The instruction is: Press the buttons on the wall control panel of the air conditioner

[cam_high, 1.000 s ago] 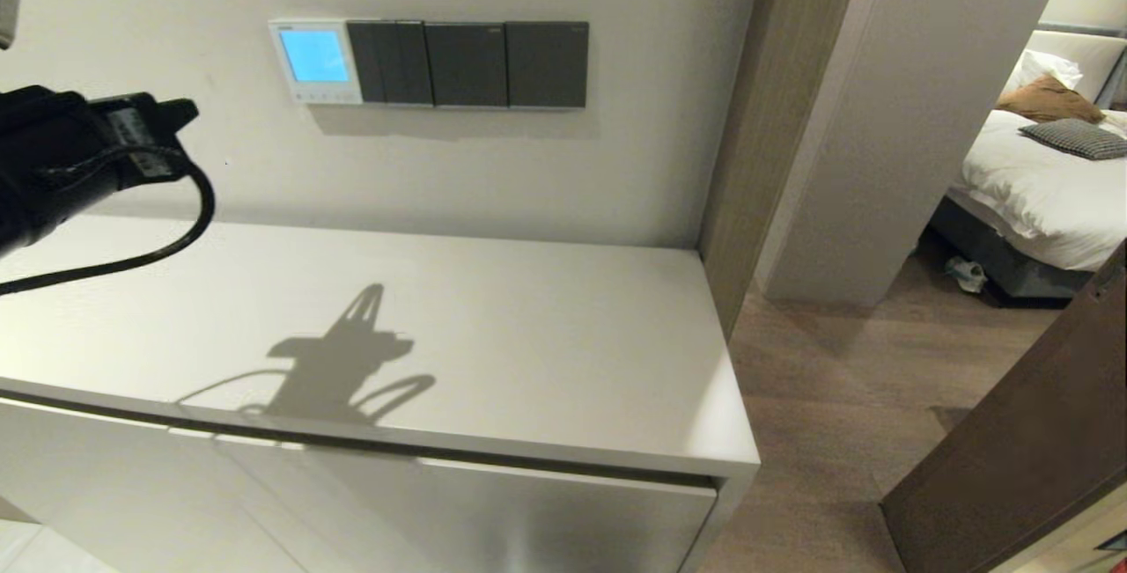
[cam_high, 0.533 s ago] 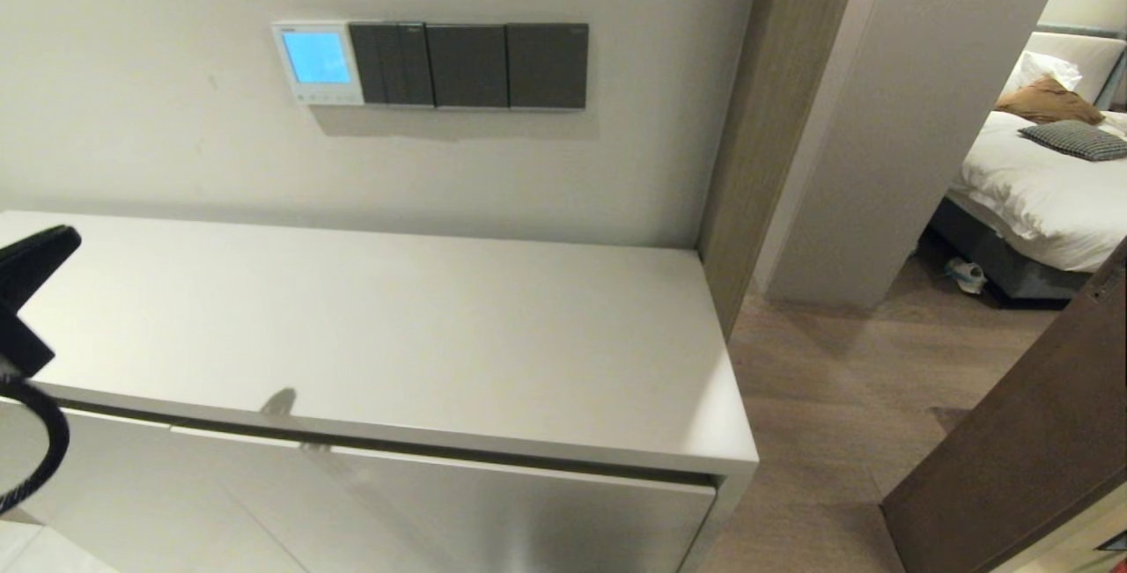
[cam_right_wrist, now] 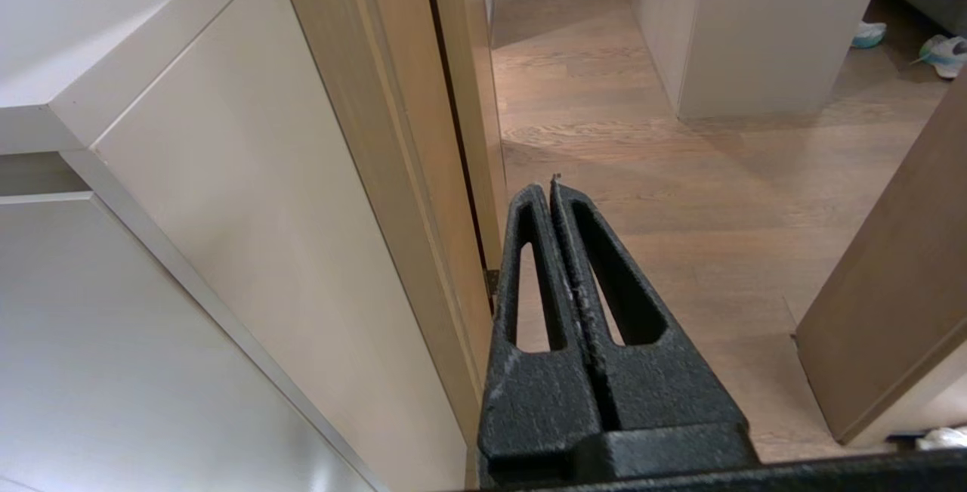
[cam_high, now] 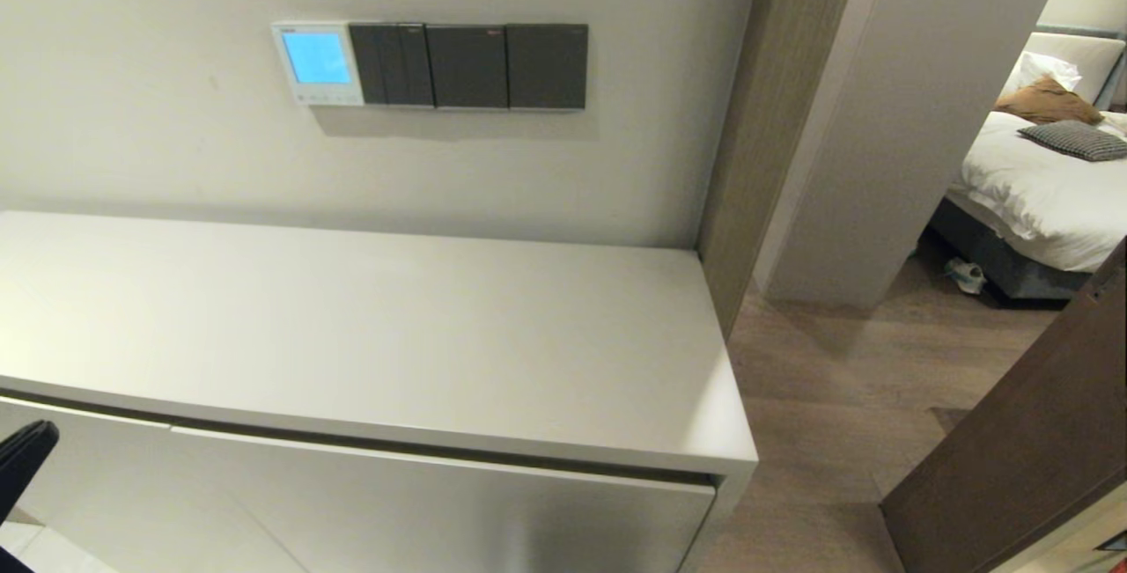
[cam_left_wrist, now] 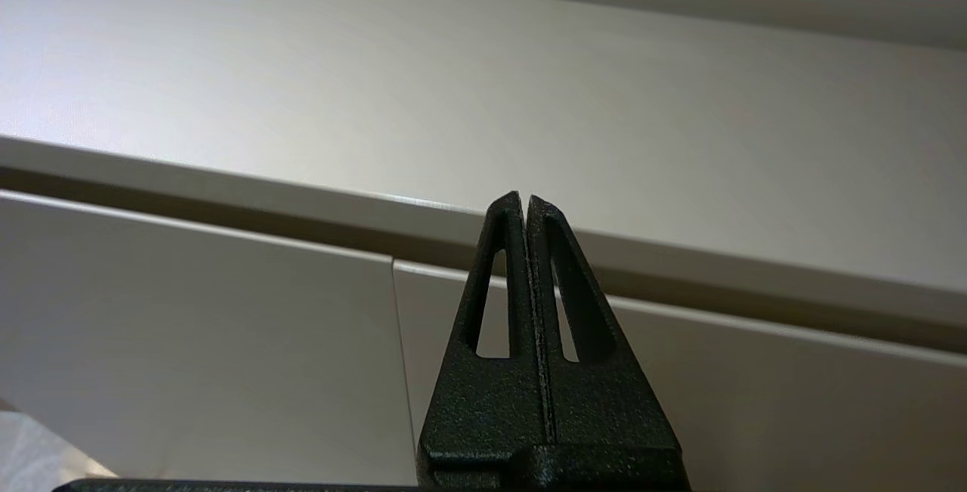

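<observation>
Facing me is a pale wall, and on it, up toward my left, sits the air conditioner's control panel (cam_high: 317, 62), a white unit with a lit blue screen and a row of small buttons under it. Three dark switch plates (cam_high: 468, 65) run in a line just beside it on its right, touching edge to edge. Below them a long white desk (cam_high: 423, 353) stands against the wall, with flat cabinet fronts under its top. To my right a wood-trimmed doorway (cam_high: 757, 115) opens onto wooden flooring (cam_high: 845, 379), and beyond it a bed (cam_high: 1039, 194) with white sheets and pillows shows at the far edge; a brown door leaf (cam_high: 1030, 450) stands in the near right corner.

My left gripper (cam_left_wrist: 525, 201) hangs low in front of the desk, well apart from the control panel; only a dark tip of it shows at the lower left corner of the head view. Its jaws are pressed together with nothing between them, pointing at the desk's front edge. My right gripper (cam_right_wrist: 554, 188) is low at the desk's right end, beside the door frame, jaws likewise closed on nothing, aimed at the wooden flooring.
</observation>
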Robot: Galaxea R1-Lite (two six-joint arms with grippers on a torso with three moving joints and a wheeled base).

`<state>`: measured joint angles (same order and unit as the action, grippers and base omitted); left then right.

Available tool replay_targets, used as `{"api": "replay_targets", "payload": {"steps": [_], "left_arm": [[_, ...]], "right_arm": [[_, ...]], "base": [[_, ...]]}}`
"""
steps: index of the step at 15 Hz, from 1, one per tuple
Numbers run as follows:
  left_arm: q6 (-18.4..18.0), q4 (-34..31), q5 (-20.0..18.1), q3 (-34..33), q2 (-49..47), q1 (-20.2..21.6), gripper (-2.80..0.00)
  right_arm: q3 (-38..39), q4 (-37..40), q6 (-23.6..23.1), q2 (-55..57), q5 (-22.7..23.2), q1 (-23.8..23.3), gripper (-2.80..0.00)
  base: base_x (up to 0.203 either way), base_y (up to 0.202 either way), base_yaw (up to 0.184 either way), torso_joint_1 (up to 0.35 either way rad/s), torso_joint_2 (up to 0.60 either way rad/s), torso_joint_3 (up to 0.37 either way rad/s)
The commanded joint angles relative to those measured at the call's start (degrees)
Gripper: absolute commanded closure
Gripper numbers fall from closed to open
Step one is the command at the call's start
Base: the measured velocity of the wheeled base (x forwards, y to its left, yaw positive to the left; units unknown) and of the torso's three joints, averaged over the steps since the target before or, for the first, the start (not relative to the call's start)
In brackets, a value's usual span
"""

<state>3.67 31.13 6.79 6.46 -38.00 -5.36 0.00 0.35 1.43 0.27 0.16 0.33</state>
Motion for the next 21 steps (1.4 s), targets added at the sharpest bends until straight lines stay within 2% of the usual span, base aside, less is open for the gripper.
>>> {"api": "replay_targets", "payload": {"steps": [1,3,6,9,12,17,21], "left_arm": [[-0.1,-0.7,0.1,-3.1,4.6,0.1,0.0],[-0.7,-3.4,0.1,-4.7,8.5,0.1,0.0],[-4.0,-9.7,0.1,-5.1,13.7,0.2,0.0],[-5.4,-15.1,0.3,-6.3,19.4,2.8,0.0],[-6.8,-22.3,0.2,-6.0,25.1,3.7,0.0],[-7.2,-23.0,0.1,-5.7,26.3,3.9,0.0],[-8.5,-30.3,0.3,-3.8,31.7,5.6,0.0]], "right_arm": [[0.1,0.0,0.0,0.1,0.0,0.0,0.0],[0.1,0.0,0.0,0.1,0.0,0.0,0.0],[0.1,0.0,0.0,0.1,0.1,0.0,0.0],[0.1,0.0,0.0,0.1,0.0,0.0,0.0],[0.1,0.0,0.0,0.1,0.0,0.0,0.0],[0.1,0.0,0.0,0.1,0.0,0.0,0.0],[0.1,0.0,0.0,0.1,0.0,0.0,0.0]], "base": [[0.0,0.0,0.0,0.0,0.0,0.0],[0.0,0.0,0.0,0.0,0.0,0.0],[0.0,0.0,0.0,0.0,0.0,0.0],[0.0,0.0,0.0,0.0,0.0,0.0],[0.0,0.0,0.0,0.0,0.0,0.0],[0.0,0.0,0.0,0.0,0.0,0.0],[0.0,0.0,0.0,0.0,0.0,0.0]]}}
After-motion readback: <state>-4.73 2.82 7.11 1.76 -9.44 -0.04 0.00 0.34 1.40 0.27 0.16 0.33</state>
